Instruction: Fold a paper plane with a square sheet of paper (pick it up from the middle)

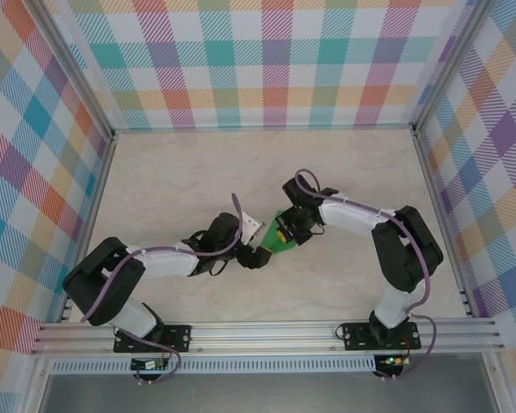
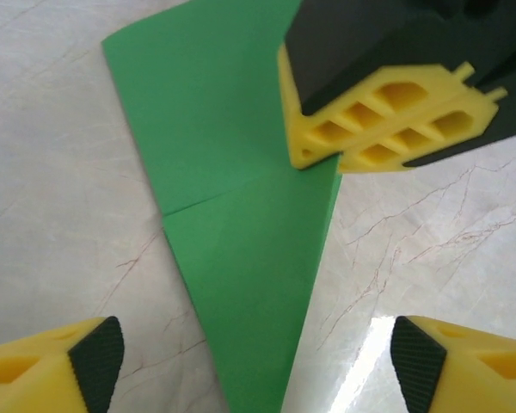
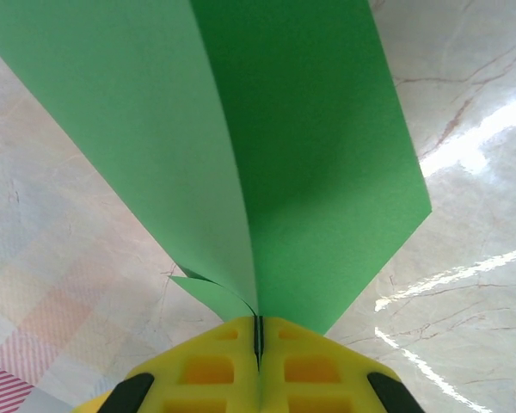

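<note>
The square sheet of paper (image 1: pixel 288 244) is bright green and folded into a narrow pointed wedge, near the table's middle. My right gripper (image 3: pixel 258 340) is shut on its folded edge, and two green flaps (image 3: pixel 301 155) spread away from the pinch. In the left wrist view the wedge (image 2: pixel 241 258) lies across the marble, tapering toward the camera, with the right gripper's yellow fingers (image 2: pixel 387 120) clamped on its right edge. My left gripper (image 2: pixel 258 366) is open, its two fingertips well apart on either side of the paper's narrow end, touching nothing. From above, the left gripper (image 1: pixel 256 255) sits just left of the paper.
The marble-patterned table (image 1: pixel 241 172) stretches back to checked walls on three sides. An aluminium rail (image 1: pixel 267 331) runs along the near edge at the arm bases. Both arms reach inward and meet near the table's centre.
</note>
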### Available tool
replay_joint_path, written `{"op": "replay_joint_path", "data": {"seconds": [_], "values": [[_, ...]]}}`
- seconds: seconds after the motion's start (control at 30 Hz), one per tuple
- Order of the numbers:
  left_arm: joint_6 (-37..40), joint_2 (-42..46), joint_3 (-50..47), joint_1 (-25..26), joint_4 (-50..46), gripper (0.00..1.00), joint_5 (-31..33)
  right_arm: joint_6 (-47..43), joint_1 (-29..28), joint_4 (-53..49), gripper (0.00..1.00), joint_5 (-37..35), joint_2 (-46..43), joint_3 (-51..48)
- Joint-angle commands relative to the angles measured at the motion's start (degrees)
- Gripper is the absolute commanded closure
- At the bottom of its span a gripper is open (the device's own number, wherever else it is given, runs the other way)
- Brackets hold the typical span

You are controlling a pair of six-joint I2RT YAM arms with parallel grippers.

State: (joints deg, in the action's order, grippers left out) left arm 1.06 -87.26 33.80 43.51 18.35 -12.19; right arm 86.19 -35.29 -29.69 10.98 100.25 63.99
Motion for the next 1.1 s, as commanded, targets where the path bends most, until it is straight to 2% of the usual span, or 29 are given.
{"op": "replay_joint_path", "data": {"seconds": [0.0,0.37,0.73,1.07], "values": [[3.7,-2.0,1.5,2.1,4.0,0.23,1.4,0.5,0.7,-2.3,0.96,1.1,-0.6,1.8],[7.8,-7.4,4.3,4.2,5.0,0.39,4.5,-0.6,1.5,-1.5,0.94,4.6,0.7,2.3],[9.4,-9.2,6.3,4.2,3.9,0.63,3.4,-4.1,2.3,-2.8,0.90,8.9,4.2,5.6],[9.0,-8.1,5.7,4.2,2.9,0.70,3.3,-4.6,2.8,-3.6,0.90,8.7,4.2,4.9]]}}
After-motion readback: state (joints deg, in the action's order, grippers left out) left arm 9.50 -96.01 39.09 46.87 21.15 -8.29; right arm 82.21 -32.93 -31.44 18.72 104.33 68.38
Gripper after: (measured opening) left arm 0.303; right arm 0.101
